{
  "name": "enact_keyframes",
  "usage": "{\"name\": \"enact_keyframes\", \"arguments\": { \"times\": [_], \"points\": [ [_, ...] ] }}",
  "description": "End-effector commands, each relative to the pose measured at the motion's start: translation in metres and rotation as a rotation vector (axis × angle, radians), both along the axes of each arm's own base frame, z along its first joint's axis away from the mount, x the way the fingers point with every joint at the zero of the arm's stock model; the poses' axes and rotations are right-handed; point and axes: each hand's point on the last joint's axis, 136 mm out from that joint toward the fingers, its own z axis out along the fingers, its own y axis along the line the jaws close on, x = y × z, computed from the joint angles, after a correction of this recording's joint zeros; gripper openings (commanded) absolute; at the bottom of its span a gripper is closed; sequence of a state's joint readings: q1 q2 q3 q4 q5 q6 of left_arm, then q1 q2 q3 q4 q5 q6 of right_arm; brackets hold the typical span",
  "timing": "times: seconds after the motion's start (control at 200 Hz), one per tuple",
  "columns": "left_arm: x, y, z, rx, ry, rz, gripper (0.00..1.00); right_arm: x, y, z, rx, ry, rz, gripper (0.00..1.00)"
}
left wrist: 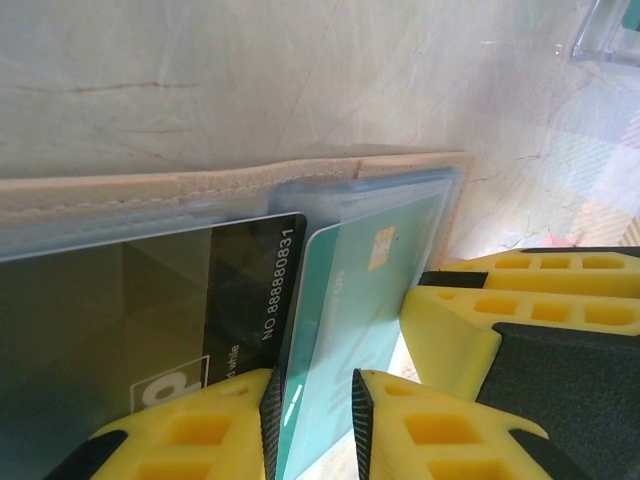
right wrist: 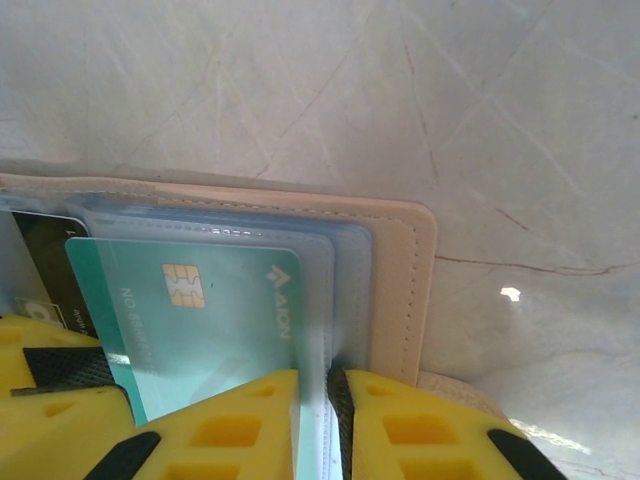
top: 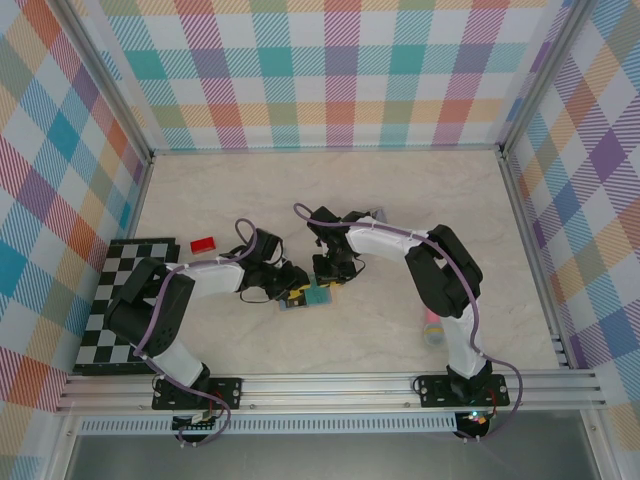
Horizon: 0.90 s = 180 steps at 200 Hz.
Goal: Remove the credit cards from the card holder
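Midway on the marbled tabletop (top: 450, 200), the tan card holder (right wrist: 400, 260) is being clamped by the right gripper (right wrist: 315, 405), its gold-chipped teal card (right wrist: 200, 300) being straddled by the left gripper (left wrist: 314, 410).

I see the card holder (right wrist: 400, 260) lying open on the surface (top: 400, 190), centred and toward the near side. One card (left wrist: 350, 290) sits in its right pocket, with another card (left wrist: 150, 300) pocketed just left of it. A small red object (top: 204, 243) lies farther left, just beside the board's (top: 135, 252) far right corner.
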<state>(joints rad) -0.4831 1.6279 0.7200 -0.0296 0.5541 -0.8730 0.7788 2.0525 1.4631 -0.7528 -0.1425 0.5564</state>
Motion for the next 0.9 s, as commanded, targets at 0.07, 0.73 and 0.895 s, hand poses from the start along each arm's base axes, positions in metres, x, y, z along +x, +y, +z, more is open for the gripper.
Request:
{"name": "enact_keyframes", "arguments": {
  "times": [0.07,0.73,0.895],
  "points": [
    [0.002,0.006,-0.002,-0.005,-0.029,-0.018,0.28,-0.014,-0.007,-0.022,-0.048,0.078,0.025,0.15],
    [0.001,0.012,0.002,0.007,-0.071,-0.032,0.23,-0.021,-0.008,-0.032,-0.058,0.128,0.041,0.15],
    [0.001,0.014,0.013,-0.036,-0.106,-0.036,0.2,-0.021,-0.015,-0.038,-0.099,0.13,0.039,0.14]
  ]
}}
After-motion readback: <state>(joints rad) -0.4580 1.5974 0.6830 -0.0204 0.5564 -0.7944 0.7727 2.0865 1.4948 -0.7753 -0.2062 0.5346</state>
